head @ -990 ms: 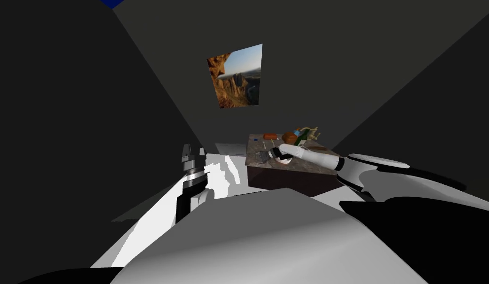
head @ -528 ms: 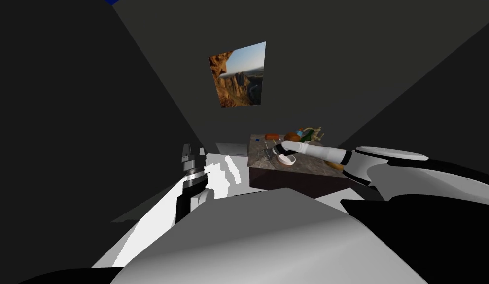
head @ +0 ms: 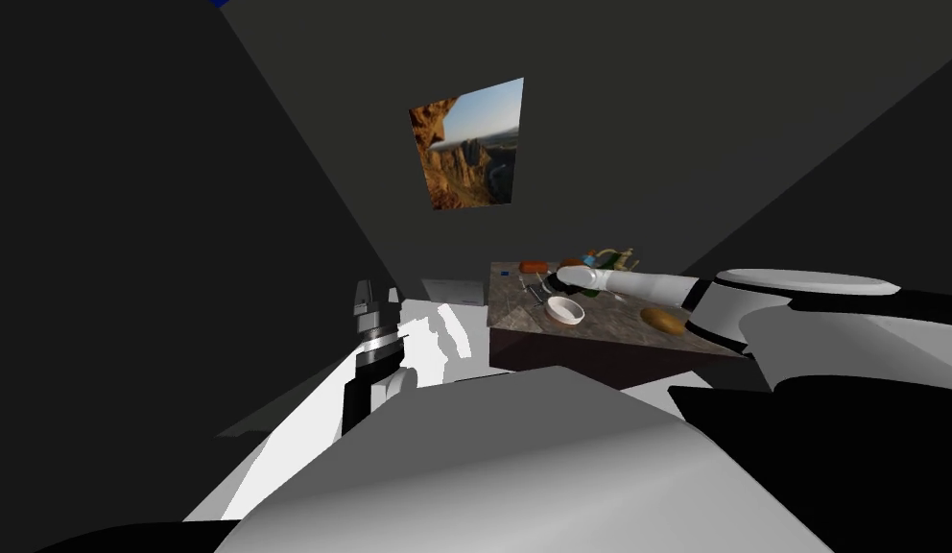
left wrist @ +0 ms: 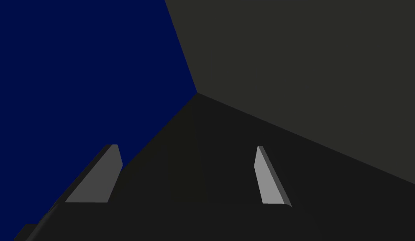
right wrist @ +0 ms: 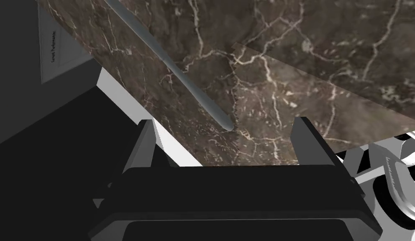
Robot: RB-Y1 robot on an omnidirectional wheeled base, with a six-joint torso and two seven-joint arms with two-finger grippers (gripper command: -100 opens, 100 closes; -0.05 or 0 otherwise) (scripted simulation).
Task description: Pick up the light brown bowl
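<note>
The right end effector [head: 549,280] is hovering over a dark marbled desk [head: 613,324], its two fingers spread with nothing between them. A slim grey utensil [right wrist: 181,79] is lying on the desk just ahead of them. The bowl [head: 565,310], drawn pale and shallow, is sitting on the desk just beside this end effector, on the robot's side. It is looking light, rigid and smooth, so probably slippery; pinching one wall at the rim seems the surest hold. The left end effector [left wrist: 190,175] is hanging well apart, fingers also spread.
</note>
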